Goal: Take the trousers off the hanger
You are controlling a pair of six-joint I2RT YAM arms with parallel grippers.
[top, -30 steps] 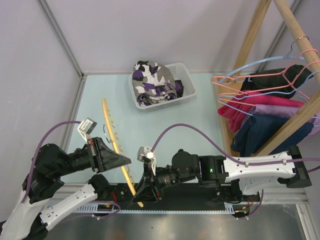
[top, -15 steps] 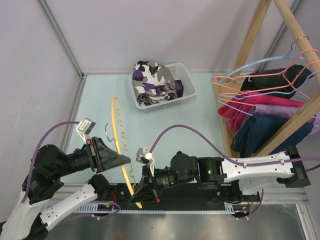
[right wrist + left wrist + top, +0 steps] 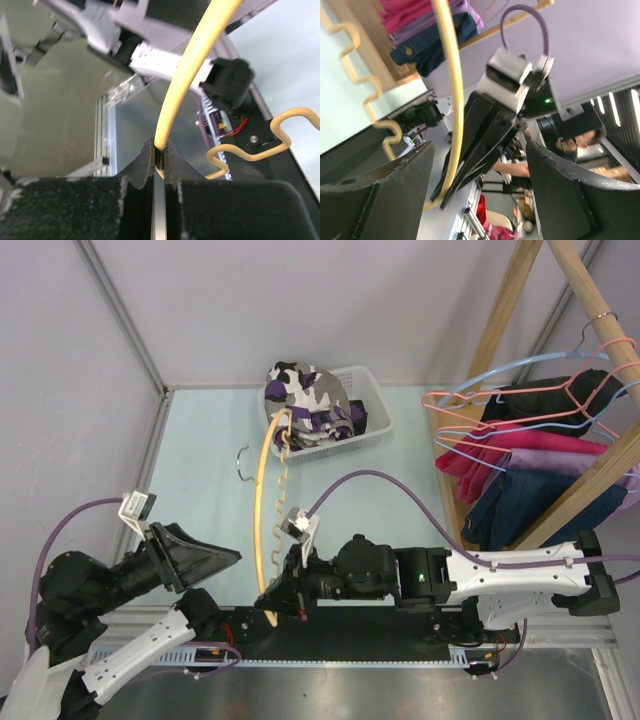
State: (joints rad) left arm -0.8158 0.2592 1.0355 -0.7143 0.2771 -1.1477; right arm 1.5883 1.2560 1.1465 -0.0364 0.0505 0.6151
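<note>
Since the earlier frame the left claw (image 3: 477,200) is off the hanger (image 3: 262,502) and drawn back, well to the near-left of the basket (image 3: 378,412), with its fingers spread wide and nothing between them. Meanwhile the hanger swings round, so its far tip now reaches the basket's near-left corner and its grey hook sits just left of the basket.

Only the right claw (image 3: 159,152) carries it, pressed together on the thin yellow bar at the end farthest from the basket. That single pinch probably explains why the hanger arches freely above the surface (image 3: 410,480) rather than lying flat.

No cloth hangs on the hanger. The trousers (image 3: 300,390) lie bundled inside the basket, heaped over its left rim and apart from the bar. Judging by this, the removal itself looks done, and the spread left claw seems simply to be clearing out of the way.
</note>
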